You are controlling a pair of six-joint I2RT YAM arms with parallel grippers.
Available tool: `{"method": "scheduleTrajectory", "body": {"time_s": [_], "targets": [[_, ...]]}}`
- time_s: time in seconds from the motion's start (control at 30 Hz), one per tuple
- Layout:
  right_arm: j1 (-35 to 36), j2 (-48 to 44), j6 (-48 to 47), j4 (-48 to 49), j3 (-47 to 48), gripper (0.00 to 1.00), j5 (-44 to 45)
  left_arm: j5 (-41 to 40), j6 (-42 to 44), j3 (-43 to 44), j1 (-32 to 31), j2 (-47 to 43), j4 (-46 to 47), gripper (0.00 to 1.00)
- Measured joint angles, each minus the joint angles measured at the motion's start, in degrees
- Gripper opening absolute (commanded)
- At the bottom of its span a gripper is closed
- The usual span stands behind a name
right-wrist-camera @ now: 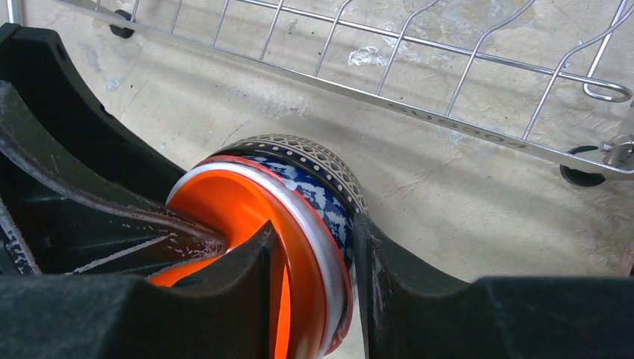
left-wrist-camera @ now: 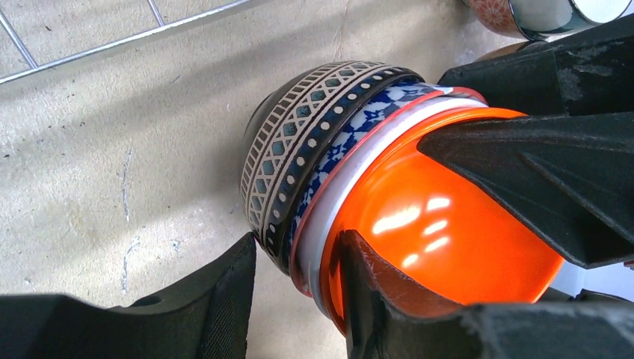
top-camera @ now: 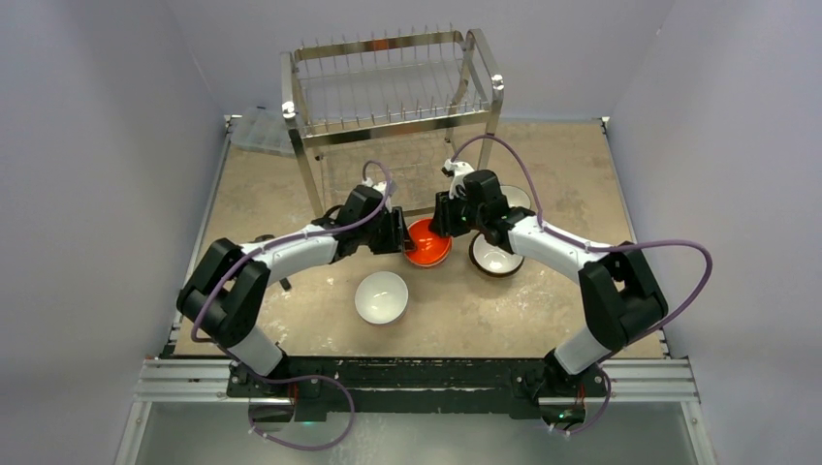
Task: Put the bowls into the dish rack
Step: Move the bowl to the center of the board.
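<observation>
Only writing seen was a stamped line on a flat bar [right-wrist-camera: 419, 117] of the dish rack [top-camera: 388, 92], low wire shelf, right wrist view. It was upside down and too faint to read. The rack stood at the far side of the table [top-camera: 543, 325], with a clear plastic box [top-camera: 260, 131] by its left leg. The bowl stack [top-camera: 427, 244] sat just in front of the rack, between both arms; on the table or just off it, could not tell. The left gripper [top-camera: 403, 235] was clamped on the stack's wall, one finger inside and one outside. The right gripper [top-camera: 441, 225] pinched the opposite side of the rim the same way. The top view showed only the orange bowl [left-wrist-camera: 448, 224], as a single dish. The wrist views showed it nested in a blue-and-white bowl [left-wrist-camera: 351, 138], and that in a teal-patterned bowl [left-wrist-camera: 288, 142] with a dark dotted band. The top view alone showed a white bowl [top-camera: 381, 296] loose on the table nearer the arm bases. It also showed a dark-outside bowl [top-camera: 492, 258] under the right forearm. The left wrist view caught a red floral bowl [left-wrist-camera: 502, 13] at its top edge, and each wrist view showed the other arm's fingers on the stack.
</observation>
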Motion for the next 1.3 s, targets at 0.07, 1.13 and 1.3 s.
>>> {"method": "scheduleTrajectory", "body": {"time_s": [0.07, 1.13, 1.3], "targets": [[0.0, 0.0, -0.04, 0.0, 0.04, 0.39, -0.07, 0.68, -0.44, -0.35, 0.33, 0.07, 0.83, 0.32], [0.11, -3.85, 0.31, 0.59, -2.16, 0.79, 5.49, 13.92, -4.81, 1.62, -1.53, -5.57, 2.36, 0.73], [0.13, -10.34, 0.04, 0.46, -3.28, 0.88, 6.51, 11.19, -2.54, 1.77, -1.53, -5.66, -1.66, 0.76]]}}
